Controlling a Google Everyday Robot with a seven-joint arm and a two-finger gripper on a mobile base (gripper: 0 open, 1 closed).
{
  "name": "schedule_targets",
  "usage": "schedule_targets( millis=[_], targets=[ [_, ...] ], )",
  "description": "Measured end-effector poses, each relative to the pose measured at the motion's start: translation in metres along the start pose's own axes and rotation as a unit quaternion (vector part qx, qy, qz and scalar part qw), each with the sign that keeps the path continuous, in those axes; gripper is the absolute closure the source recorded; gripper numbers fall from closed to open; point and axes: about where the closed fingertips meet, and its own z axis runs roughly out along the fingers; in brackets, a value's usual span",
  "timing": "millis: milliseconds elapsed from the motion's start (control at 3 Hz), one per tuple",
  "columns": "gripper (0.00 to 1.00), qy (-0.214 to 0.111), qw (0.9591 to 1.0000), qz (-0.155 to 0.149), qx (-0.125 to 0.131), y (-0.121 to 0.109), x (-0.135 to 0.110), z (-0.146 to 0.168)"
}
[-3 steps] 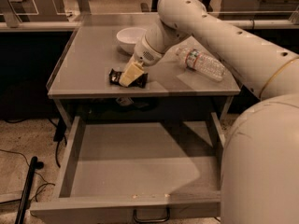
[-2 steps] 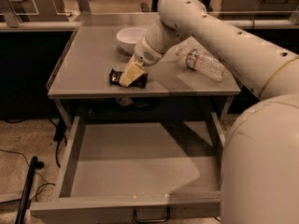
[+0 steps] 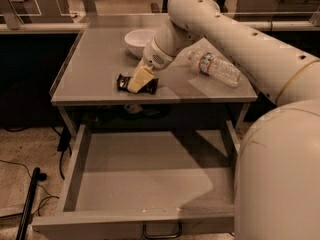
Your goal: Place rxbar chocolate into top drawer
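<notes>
The rxbar chocolate (image 3: 123, 83), a small flat bar in a black wrapper, lies on the grey tabletop (image 3: 90, 69) near its front edge. My gripper (image 3: 139, 80) reaches down from the right and sits right on the bar, its pale fingers (image 3: 141, 77) covering the bar's middle. The top drawer (image 3: 150, 179) below the tabletop is pulled wide open and holds nothing; its dark loop handle (image 3: 162, 232) shows at the bottom edge.
A white bowl (image 3: 138, 40) stands at the back of the tabletop. A clear plastic water bottle (image 3: 216, 68) lies on its side at the right. My white arm (image 3: 240, 44) spans the right side. A dark pole and cables (image 3: 30, 199) lie on the floor at left.
</notes>
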Motion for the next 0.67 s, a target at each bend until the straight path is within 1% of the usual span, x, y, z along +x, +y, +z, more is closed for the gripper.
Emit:
schedule_targets(
  millis=[333,667],
  targets=[
    [1.00,-0.008,0.9998,-0.003,0.020,0.014,0.008,-0.018],
    [1.00,-0.050,0.9950,-0.031,0.080,0.058,0.012,-0.078]
  ],
)
